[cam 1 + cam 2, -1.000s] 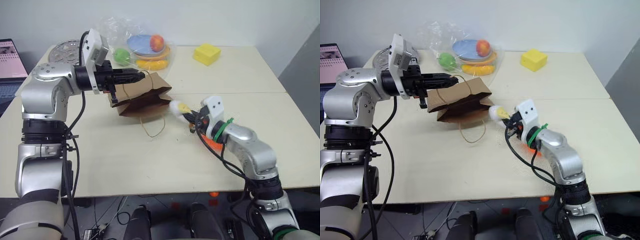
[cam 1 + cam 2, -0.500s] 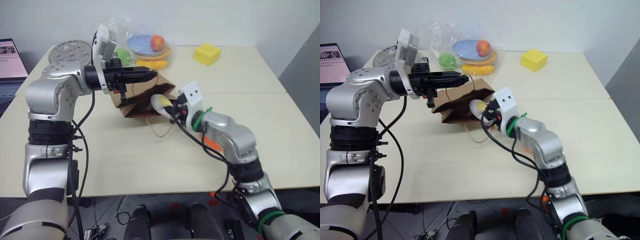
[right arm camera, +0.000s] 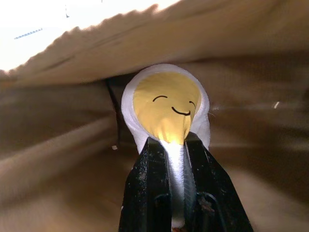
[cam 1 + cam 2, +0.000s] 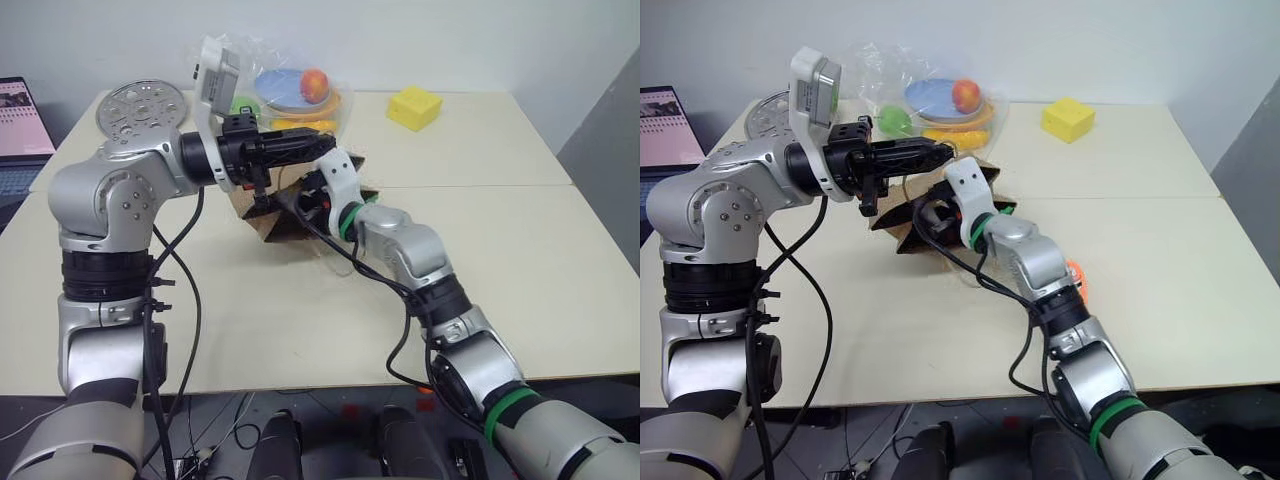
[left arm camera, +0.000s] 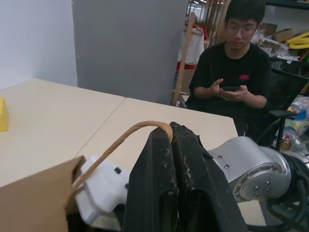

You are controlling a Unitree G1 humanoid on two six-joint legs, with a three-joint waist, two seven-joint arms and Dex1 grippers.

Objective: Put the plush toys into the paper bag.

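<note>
Showing one paper bag [image 4: 262, 210], handle [image 5: 126, 136] pinched in left fingers [image 5: 161, 179]; right fingers [image 3: 145, 193] clamping one egg plush [image 3: 166, 108] inside.

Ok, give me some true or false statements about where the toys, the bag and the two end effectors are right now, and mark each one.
1. The right end effector grips the white and yellow egg plush toy inside the brown paper bag. True.
2. The left end effector is open and holds nothing. False: it is shut on the bag's tan twine handle.
3. The orange carrot plush toy is already in the bag. False: it lies on the cream table beside the right arm.
4. The yellow foam cube sits on the table away from the bag. True.
</note>
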